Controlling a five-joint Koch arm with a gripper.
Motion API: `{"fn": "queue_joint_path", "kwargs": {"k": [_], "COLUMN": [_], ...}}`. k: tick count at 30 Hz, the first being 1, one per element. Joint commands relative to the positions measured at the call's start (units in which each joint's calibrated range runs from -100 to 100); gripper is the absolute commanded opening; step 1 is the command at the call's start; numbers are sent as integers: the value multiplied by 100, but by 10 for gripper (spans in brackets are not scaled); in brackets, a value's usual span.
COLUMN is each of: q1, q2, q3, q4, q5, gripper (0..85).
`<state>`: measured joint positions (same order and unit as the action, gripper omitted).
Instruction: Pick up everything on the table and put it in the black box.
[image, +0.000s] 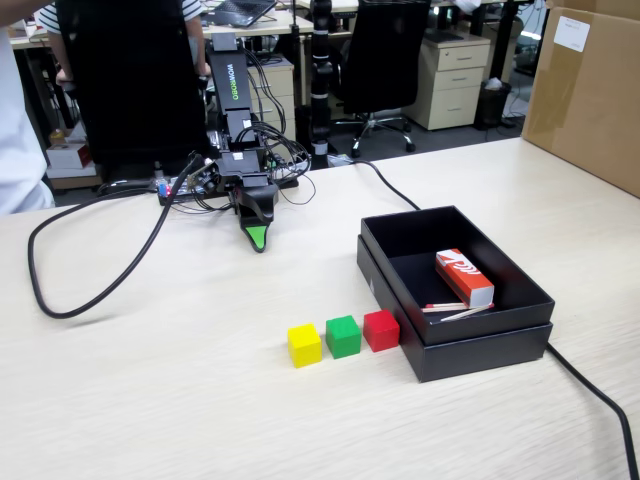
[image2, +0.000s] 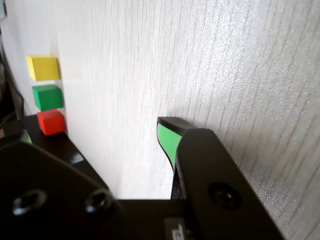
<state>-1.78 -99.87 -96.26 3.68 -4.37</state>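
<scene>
In the wrist view only one green-padded tip of the gripper (image2: 169, 137) shows, its opening impossible to judge, while the black box (image2: 55, 145) is mostly hidden behind the arm's blurred housing, and the fixed view's right edge crops a brown carton (image: 590, 90).

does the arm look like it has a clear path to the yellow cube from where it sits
Probably yes. Bare table lies between the gripper and the yellow cube, which sits at the open end of the row, with only the green cube beside it. Actual reach can't be judged.
</scene>
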Motion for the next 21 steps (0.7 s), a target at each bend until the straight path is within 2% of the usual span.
{"fn": "queue_joint_path", "kwargs": {"k": [1, 21], "q1": [73, 88], "q2": [-13, -1], "q3": [-84, -66], "q4": [-286, -277], "q5": [-29, -39], "gripper": [480, 475]}}
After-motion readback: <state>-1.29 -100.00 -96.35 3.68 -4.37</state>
